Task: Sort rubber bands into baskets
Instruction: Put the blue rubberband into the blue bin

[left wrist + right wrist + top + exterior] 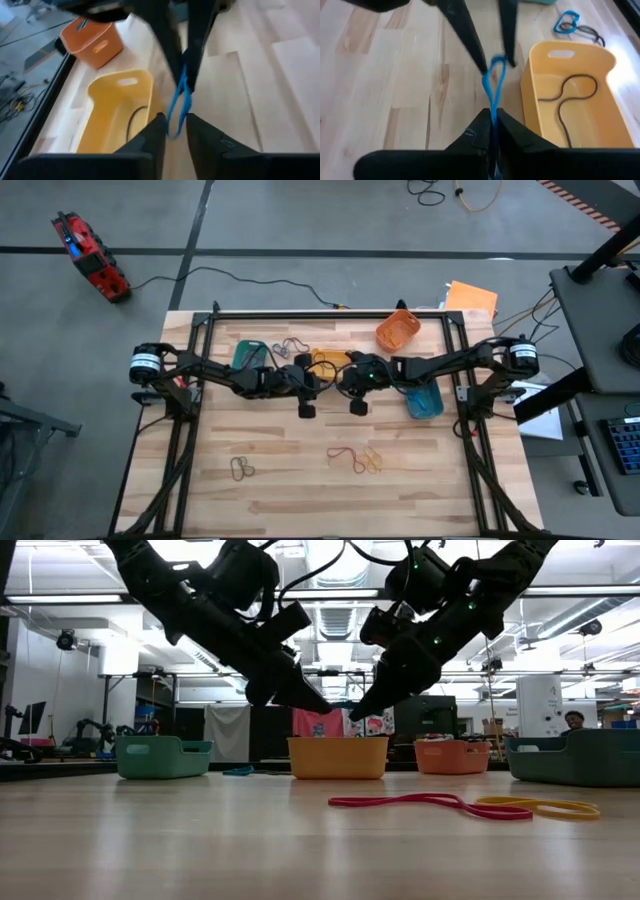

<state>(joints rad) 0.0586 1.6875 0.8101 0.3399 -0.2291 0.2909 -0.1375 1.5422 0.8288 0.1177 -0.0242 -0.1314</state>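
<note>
Pinching a blue rubber band (493, 82), right pincer (492, 131) faces left pincer (173, 131) — fingers slightly apart around its loop — beside the yellow basket (572, 90).

Grey floor (300, 220), bright ceiling lights (330, 560).

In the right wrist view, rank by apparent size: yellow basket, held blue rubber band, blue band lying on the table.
1. Yellow basket, clearly largest.
2. Held blue rubber band.
3. Loose blue band, though it lies farther off, so this last order is unsure.

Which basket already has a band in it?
The yellow basket, beside the two grippers: a dark band lies curled on its floor. The orange basket looks empty; the others' insides are only partly visible.
</note>
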